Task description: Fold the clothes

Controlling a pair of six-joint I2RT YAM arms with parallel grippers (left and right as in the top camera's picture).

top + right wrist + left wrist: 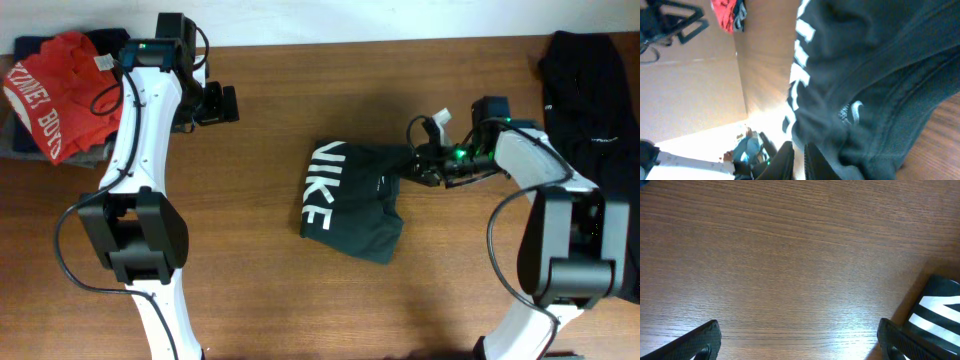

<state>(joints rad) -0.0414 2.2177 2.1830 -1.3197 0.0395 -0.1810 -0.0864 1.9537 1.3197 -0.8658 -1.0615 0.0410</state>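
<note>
A dark grey-green T-shirt (pixel 350 200) with white NIKE lettering lies folded small in the middle of the table. Its lettered corner shows in the left wrist view (pixel 940 310), and it fills the right wrist view (pixel 880 75). My right gripper (pixel 428 172) is at the shirt's right edge, well above the table. Its jaws (pixel 799 150) stand a thin slit apart, with light between them and the cloth lying against the right finger's outer side. My left gripper (pixel 222 103) hovers wide open over bare wood (pixel 797 332), left of the shirt.
A red shirt (pixel 55 90) with white lettering lies on a dark pile at the back left corner and shows in the right wrist view (pixel 727 12). A black garment (pixel 590 80) lies at the back right, beside the right arm.
</note>
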